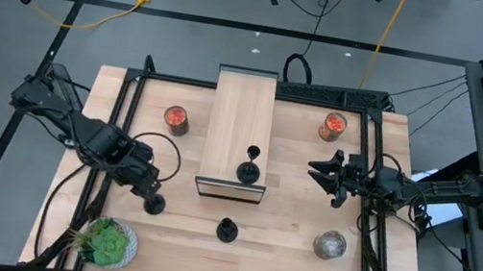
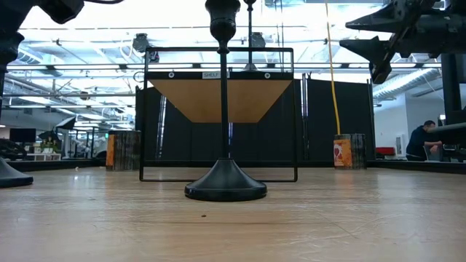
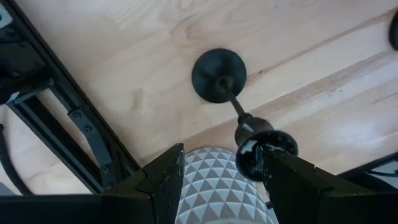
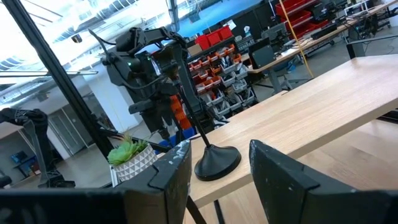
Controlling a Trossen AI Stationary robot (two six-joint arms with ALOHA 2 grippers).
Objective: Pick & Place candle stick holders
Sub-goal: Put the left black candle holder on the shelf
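Observation:
Three black candle stick holders show. One point(image 1: 249, 169) stands on its round base on the wooden shelf point(image 1: 242, 106). One point(image 1: 226, 230) stands on the table in front of the shelf, and fills the middle of the low view point(image 2: 225, 182). One point(image 1: 155, 204) stands at the near left. My left gripper point(image 1: 144, 185) is open right above that one; its cup point(image 3: 264, 152) stands between my fingers, close against one finger point(image 3: 292, 183). My right gripper point(image 1: 323, 173) is open and empty in the air to the right of the shelf, facing the shelf holder point(image 4: 217, 163). My left gripper comes at the near-left holder's cup top point(image 3: 264, 152) from nearly straight above. The cup lies right beside one finger point(image 3: 292, 183); I cannot tell whether they touch. The holder stands upright on its base point(image 3: 219, 74) on the table.
Two glass jars with red-orange contents point(image 1: 176, 119) point(image 1: 332, 126) stand left and right of the shelf. A clear greyish jar point(image 1: 330, 245) stands at the near right. A green plant in a white pot point(image 1: 108, 243) stands at the near left corner. A black frame point(image 1: 128, 118) borders the table.

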